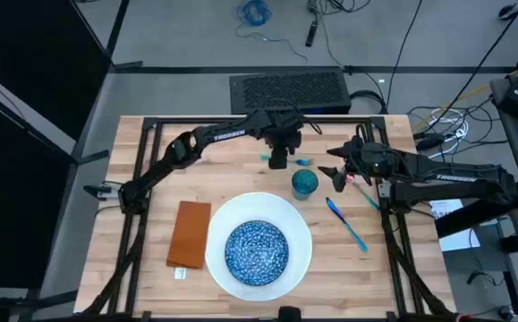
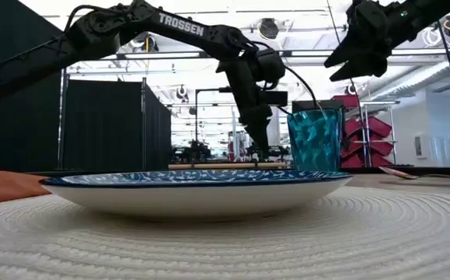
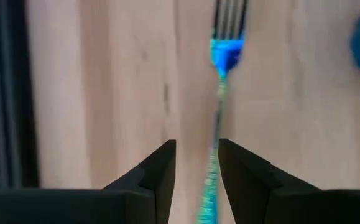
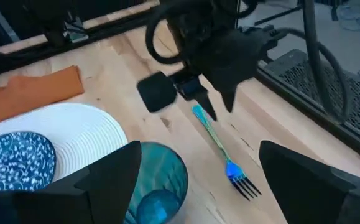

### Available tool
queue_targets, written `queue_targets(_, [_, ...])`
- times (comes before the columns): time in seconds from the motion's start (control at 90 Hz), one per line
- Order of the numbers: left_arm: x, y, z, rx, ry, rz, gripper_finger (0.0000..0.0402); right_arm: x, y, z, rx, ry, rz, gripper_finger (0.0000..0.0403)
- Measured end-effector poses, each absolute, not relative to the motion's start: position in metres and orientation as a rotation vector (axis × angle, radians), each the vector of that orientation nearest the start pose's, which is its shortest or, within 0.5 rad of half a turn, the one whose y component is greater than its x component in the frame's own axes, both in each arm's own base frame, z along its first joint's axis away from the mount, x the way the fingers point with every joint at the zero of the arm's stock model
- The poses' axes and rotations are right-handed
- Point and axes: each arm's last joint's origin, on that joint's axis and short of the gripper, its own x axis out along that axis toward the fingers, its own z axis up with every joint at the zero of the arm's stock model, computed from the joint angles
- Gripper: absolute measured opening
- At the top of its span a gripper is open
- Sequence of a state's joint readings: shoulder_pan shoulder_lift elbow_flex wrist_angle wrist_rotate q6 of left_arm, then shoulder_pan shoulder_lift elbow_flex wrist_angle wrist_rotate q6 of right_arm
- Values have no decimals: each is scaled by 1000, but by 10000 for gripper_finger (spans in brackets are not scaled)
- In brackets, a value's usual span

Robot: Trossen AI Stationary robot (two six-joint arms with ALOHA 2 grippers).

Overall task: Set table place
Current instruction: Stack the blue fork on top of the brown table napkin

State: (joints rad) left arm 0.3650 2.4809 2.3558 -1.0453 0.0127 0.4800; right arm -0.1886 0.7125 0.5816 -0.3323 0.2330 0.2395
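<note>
High view: left claw (image 1: 278, 159) at the surface's (image 1: 151, 268) far side, pointing down over the fork (image 4: 220, 148) handle. Left wrist view shows fingers (image 3: 161, 171) narrowly apart, straddling the handle, not clamped. Fork lies flat, tines pointing away from the claw. Right claw (image 1: 337, 175) hovers wide open, just right of the cup (image 1: 305, 183). Placemat (image 1: 299, 228) with plate (image 1: 257, 251) sits nearer than both claws, napkin (image 1: 190, 233) left of it.

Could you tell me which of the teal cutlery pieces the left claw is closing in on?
The fork at the table's far edge: its handle lies between the left claw's open fingers. The other two pieces lie untouched right of the plate.
</note>
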Motion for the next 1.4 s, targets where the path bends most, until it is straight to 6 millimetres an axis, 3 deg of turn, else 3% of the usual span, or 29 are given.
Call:
queue_targets(0.411, [484,185,201,234,1182,-35,107,153,-36,262,225,399,-463,313])
queue_targets(0.622, [478,197,204,159,1155,-77,107,154,-36,262,225,398,-463,313])
queue_targets(0.822, [470,200,223,47,1057,-182,107,153,-36,262,225,400,-464,313])
queue_targets(1.4, [468,207,223,-95,971,-273,107,152,-35,259,188,444,-430,313])
